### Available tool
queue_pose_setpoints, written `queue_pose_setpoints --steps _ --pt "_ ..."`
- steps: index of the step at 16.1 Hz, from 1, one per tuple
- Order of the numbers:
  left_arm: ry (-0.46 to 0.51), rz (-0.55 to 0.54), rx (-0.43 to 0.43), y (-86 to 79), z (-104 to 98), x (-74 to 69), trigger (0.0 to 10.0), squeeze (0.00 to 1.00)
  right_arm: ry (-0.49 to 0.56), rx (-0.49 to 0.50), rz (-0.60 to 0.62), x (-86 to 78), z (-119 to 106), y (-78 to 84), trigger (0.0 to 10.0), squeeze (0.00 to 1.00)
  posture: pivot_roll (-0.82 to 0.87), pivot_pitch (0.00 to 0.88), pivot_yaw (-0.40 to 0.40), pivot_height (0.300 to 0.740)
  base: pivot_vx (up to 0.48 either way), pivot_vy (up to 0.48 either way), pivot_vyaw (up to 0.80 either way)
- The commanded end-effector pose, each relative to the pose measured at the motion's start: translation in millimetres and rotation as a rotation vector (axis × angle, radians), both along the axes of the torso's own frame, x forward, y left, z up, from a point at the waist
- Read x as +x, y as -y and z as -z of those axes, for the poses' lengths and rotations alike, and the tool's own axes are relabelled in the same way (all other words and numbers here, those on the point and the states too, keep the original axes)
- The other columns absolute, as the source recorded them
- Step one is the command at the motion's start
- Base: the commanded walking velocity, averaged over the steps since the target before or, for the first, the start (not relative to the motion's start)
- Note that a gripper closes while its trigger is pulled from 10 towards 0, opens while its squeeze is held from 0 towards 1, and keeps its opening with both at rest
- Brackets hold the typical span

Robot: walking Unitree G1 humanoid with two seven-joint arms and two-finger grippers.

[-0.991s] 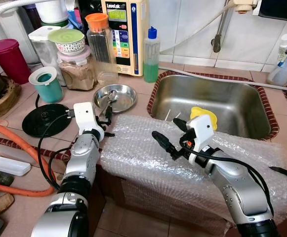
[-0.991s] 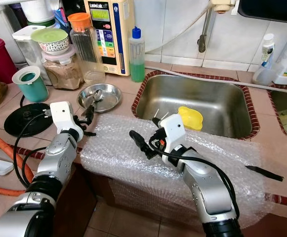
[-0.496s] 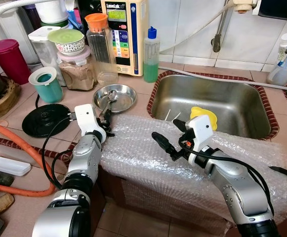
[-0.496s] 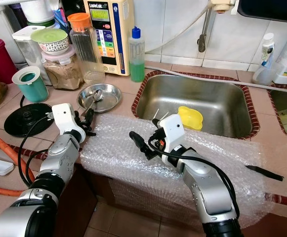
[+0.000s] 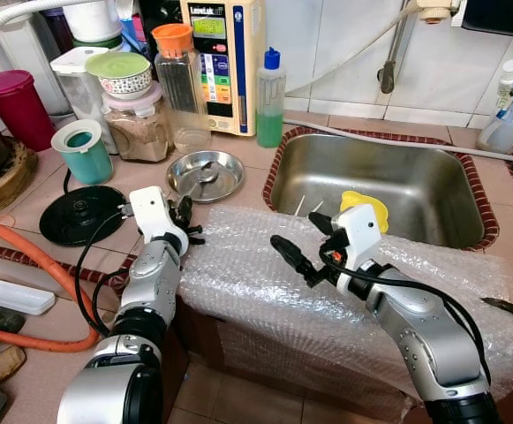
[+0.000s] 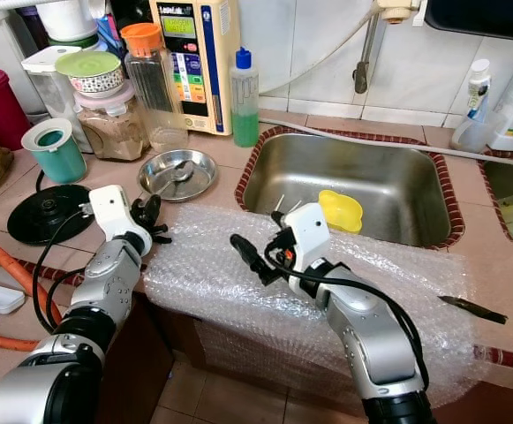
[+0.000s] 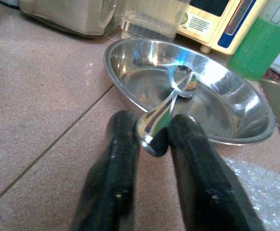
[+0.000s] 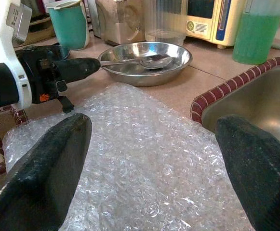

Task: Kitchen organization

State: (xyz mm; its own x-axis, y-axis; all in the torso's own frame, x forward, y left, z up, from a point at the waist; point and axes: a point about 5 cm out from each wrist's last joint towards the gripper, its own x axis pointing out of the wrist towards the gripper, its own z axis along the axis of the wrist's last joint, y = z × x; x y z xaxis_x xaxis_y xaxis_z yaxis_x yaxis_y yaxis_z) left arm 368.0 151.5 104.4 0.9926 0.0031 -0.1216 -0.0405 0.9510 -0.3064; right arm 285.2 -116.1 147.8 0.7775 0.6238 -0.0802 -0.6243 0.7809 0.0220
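Now left pincer (image 7: 152, 139) nearly closed on spoon (image 7: 171, 98) handle at steel dish (image 7: 236, 115) rim; right pincer (image 5: 298, 243) wide open, empty.

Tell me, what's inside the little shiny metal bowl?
A spoon lies in the metal bowl, its handle sticking over the rim between the left gripper's fingers. What's under the spoon head is hidden.

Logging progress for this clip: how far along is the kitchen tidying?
Early. Done: nothing evident. In hand: the left gripper pinches the metal spoon's handle at the round steel dish. Left: the open right gripper hovers over the bubble wrap sheet; the yellow cup sits in the sink.
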Motion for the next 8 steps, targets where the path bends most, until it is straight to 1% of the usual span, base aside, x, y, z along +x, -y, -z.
queue_pose_setpoints --steps 1,3,8 --pt "0.005 -0.002 -0.017 -0.8 -4.2 2.9 0.0 0.00 0.018 0.004 -0.012 0.2 -6.1 -1.9 10.0 0.87 -0.06 0.000 0.085 0.740 0.000 0.000 0.00" --pt "0.023 -0.008 -0.037 -0.7 -8.9 4.2 0.0 0.00 0.017 0.005 -0.012 0.7 -6.2 -1.9 10.0 0.87 -0.06 0.000 0.085 0.740 0.000 0.000 0.00" --pt "0.057 -0.018 -0.063 -2.8 -13.5 3.9 0.0 0.00 0.014 0.009 -0.006 2.3 -6.0 -0.9 10.0 0.88 -0.05 0.000 0.084 0.740 0.000 0.000 0.00"
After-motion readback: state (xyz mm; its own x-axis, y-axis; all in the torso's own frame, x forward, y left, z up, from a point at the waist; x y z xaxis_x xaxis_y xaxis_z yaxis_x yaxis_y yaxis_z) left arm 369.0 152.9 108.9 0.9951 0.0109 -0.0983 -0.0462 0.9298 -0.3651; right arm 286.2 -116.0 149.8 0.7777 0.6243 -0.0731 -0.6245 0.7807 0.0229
